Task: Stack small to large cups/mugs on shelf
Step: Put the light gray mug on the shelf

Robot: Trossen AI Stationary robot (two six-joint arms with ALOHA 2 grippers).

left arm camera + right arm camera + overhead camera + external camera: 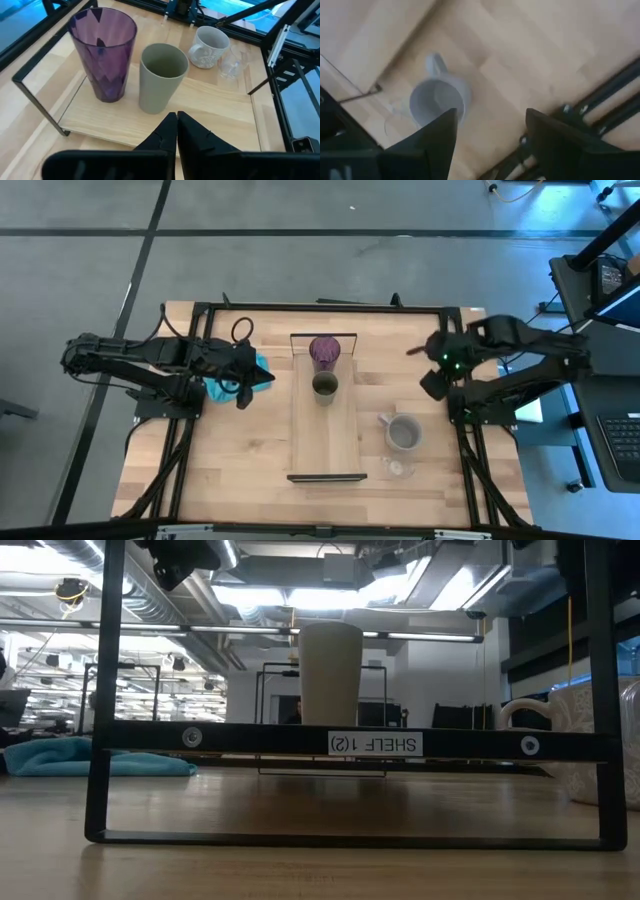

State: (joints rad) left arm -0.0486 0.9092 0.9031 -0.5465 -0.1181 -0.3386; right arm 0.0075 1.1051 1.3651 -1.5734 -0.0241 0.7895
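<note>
The grey mug (439, 102) stands on the table (240, 470) just beside the shelf (325, 442) — below the right claw (490, 131), fingers apart; left claw (177, 131) is pinched together.

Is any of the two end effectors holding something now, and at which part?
Nothing is held. The left end effector is shut on nothing, short of the olive cup; the right end effector is open above the grey mug.
</note>
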